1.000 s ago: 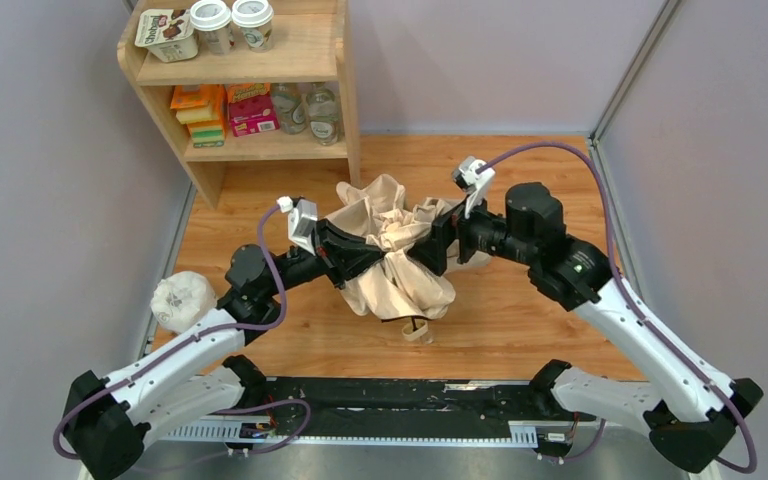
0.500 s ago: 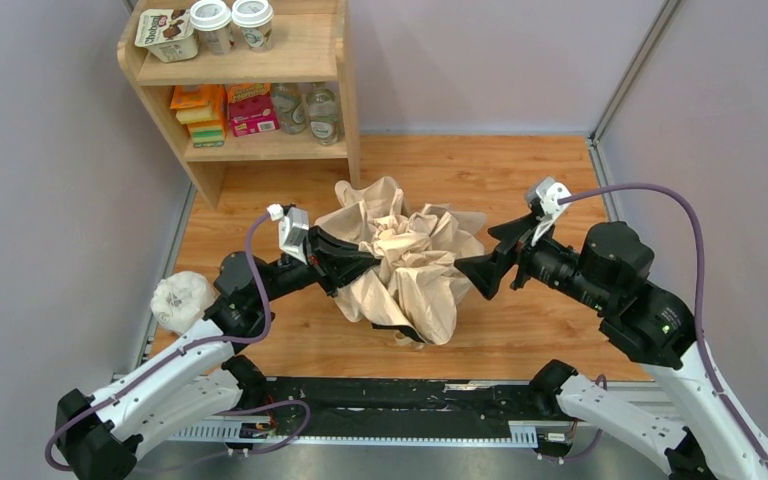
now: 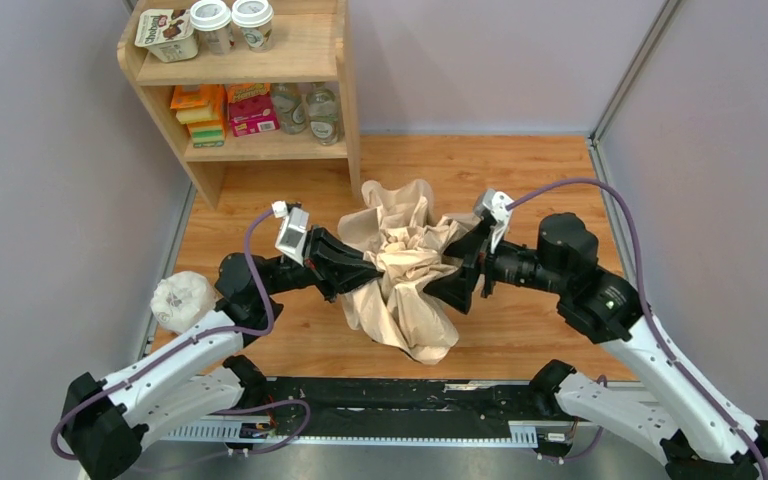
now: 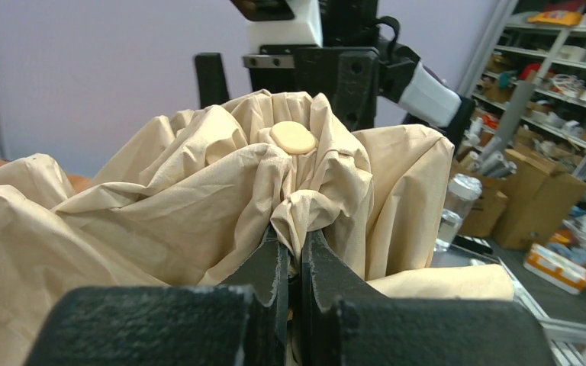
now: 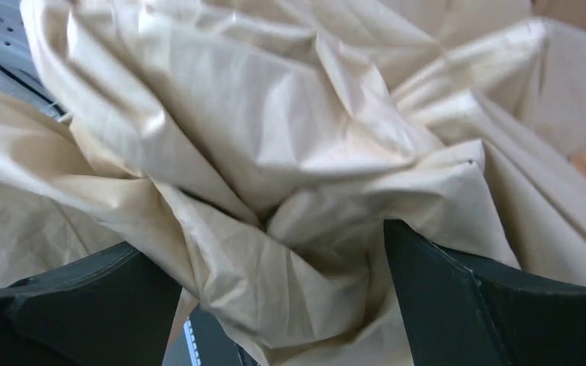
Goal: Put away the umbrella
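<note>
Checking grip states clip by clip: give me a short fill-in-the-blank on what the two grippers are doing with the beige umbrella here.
1. The left gripper is ___ on a fold of the pale beige fabric umbrella.
2. The right gripper is ___, with umbrella fabric bunched between its fingers.
3. The small white lumpy bag sits beside the ___ arm.
Missing words: shut; open; left.

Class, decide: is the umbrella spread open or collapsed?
Collapsed. The umbrella is a crumpled bunch of loose folds, not stretched taut; the left tool pinches a fold.
</note>
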Controlling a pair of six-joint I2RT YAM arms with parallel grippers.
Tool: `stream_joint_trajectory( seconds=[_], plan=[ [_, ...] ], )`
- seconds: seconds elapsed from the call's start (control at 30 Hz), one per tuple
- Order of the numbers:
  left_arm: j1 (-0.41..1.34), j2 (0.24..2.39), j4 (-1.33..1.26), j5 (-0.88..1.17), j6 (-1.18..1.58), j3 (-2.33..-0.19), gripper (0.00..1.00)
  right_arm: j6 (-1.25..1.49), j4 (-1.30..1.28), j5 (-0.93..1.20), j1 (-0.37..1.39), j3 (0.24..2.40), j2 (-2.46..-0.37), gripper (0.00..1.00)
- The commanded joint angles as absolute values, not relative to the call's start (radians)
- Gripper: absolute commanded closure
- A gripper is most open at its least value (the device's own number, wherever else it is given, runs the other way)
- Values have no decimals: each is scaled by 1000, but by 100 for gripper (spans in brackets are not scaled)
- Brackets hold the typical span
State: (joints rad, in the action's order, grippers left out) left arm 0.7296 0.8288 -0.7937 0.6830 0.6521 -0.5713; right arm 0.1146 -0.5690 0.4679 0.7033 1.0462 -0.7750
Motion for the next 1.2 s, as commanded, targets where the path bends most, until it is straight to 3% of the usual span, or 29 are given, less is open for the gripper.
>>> stream_joint_trajectory(
  seconds=[0.0,0.2,0.3,0.63,0.73,0.97,1.1,1.17],
  plan=[
    [727,894,-1089,853,805,-633,100,124,-295,615,701,1043,-839,0],
    [727,1041,-1363,911,1001,-656,100,187,-160,876,704,1074,-1009,0],
    [753,1065,-1364,919,973,-678,100,270,-14,955,718,1034,-1052,0],
    [810,1054,-1246,786,766,-690,100,471,384,887,828,939,-1054,2],
    [816,1013,-1126,743,658,-687,100,501,370,894,847,951,-1060,21],
    [819,1017,-1066,727,591,-712,100,581,448,917,877,940,-1071,51],
    [819,1032,-1052,730,595,-736,100,627,502,954,884,920,-1068,100],
    [819,1031,-1022,730,588,-750,100,626,495,957,882,905,-1051,100]
  ],
)
